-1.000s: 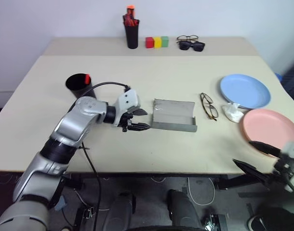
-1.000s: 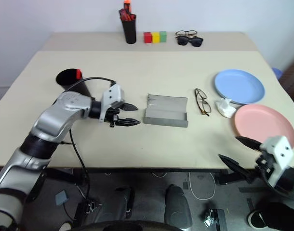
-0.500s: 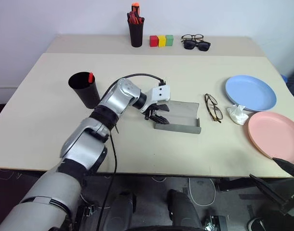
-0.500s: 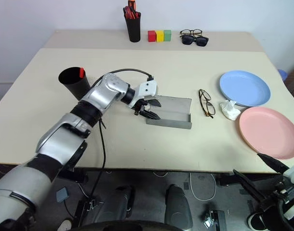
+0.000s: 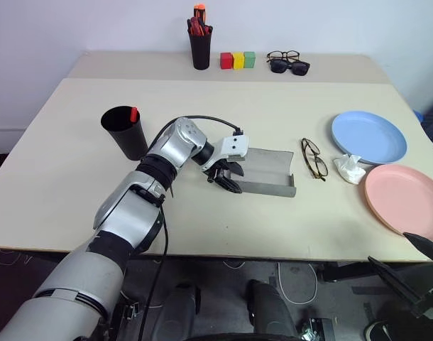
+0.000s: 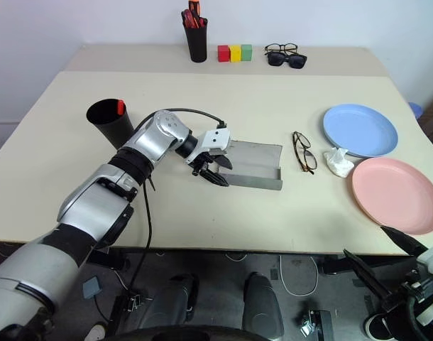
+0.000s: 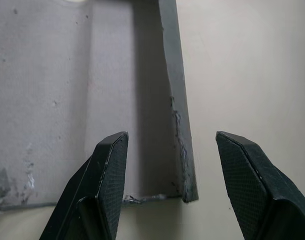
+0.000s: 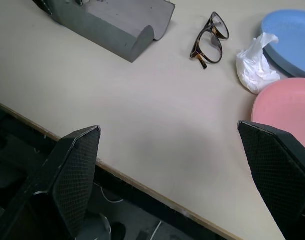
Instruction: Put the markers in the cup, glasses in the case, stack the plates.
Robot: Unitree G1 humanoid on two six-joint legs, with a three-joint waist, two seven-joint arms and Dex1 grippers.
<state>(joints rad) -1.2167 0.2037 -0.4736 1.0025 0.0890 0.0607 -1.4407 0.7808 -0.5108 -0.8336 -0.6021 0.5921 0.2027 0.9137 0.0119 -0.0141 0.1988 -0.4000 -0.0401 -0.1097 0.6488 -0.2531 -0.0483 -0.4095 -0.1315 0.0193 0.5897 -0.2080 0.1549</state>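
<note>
A: Beige table [image 5: 74, 185] against a white wall; what do you have at the left gripper [image 5: 228, 180]?

B: You have it parted about halfway, holding nothing. In the left wrist view one finger [image 7: 105, 185] sits over the grey lining of the case [image 5: 265, 172], the other over bare table, so they straddle the case's near corner wall. Contact with that wall: cannot tell.

A: And the case itself?

B: Lid open, lying mid-table, empty. You'll find the glasses [image 5: 314, 158] just beside its right end, folded flat, apart from it.

A: Right side?

B: Your right gripper [image 8: 182, 180] hangs off the table's front edge, jaws spread wide, empty. Past it a crumpled white tissue [image 5: 350, 168] lies against the blue plate [image 5: 369, 137]; the pink plate [image 5: 404, 201] sits near the front right edge, just beside the blue one, not stacked.

A: Room to move?

B: You have open tabletop in front of the case and along the left. The cup [image 5: 123, 131] stands left of your arm with a red-capped marker [image 5: 133, 114] inside. The pen holder [image 5: 199, 42], coloured blocks [image 5: 236, 60] and sunglasses [image 5: 289, 66] stay at the far edge.
</note>
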